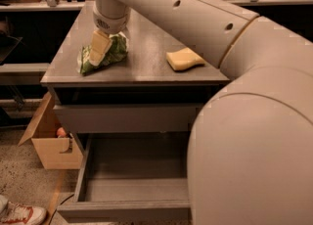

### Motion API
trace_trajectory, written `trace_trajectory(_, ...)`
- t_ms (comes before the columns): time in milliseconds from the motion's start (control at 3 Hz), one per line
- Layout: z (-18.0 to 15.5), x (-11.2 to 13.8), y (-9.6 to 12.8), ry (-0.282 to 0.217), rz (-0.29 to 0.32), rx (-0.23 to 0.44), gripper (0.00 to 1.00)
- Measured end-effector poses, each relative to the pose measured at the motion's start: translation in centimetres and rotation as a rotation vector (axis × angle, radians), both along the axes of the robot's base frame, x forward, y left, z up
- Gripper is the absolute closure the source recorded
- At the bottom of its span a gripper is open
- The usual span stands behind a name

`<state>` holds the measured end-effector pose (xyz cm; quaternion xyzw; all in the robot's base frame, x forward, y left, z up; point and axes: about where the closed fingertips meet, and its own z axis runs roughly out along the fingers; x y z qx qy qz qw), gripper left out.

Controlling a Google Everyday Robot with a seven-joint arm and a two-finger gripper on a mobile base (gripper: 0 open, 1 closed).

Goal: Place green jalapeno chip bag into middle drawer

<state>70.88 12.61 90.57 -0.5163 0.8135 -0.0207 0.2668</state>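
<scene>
Currently: gripper (99,54) sits upper left of the frame, wrist pointing down, right on top of the green jalapeno chip bag (116,51). Claw state: can't tell from this angle whether it's wide, narrow or clamped on the bag, since the pale tip overlaps the bag and hides the gap.

Bag lies on the cabinet top (146,43), near its left front corner, crinkled, with green and white patches showing on both sides of the gripper. It looks to be resting on the surface, not lifted.

Yellow sponge (184,59) is on the same top, right of centre, well apart from the bag, partly cut off by the arm.

Middle drawer (137,170) is pulled out in the lower centre of the frame, its grey tray open to view with nothing visible inside. The grey drawer front (132,118) directly above it is closed.

Robot arm (230,101) fills the right side and the top of the frame, blocking the cabinet's right edge and the drawer's right end.

Left of the cabinet, on the floor: an open cardboard box (51,151) with a small orange thing (61,132) inside. A white and red shoe (22,214) is in the lower left corner.
</scene>
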Motion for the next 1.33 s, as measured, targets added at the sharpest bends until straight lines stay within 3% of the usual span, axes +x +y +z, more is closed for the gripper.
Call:
trace_trajectory(333, -1.2, 1.0, 2.1, 0.011, 0.036, -0.064, 0.0)
trace_trajectory(667, -2.6, 1.5, 3.3, 0.037, 0.069, -0.11, 0.18)
trace_trajectory(1000, -3.5, 1.5, 3.0, 0.061, 0.072, -0.126, 0.41)
trace_trajectory(1333, -3.3, 0.7, 1.3, 0.068, 0.054, -0.139, 0.64)
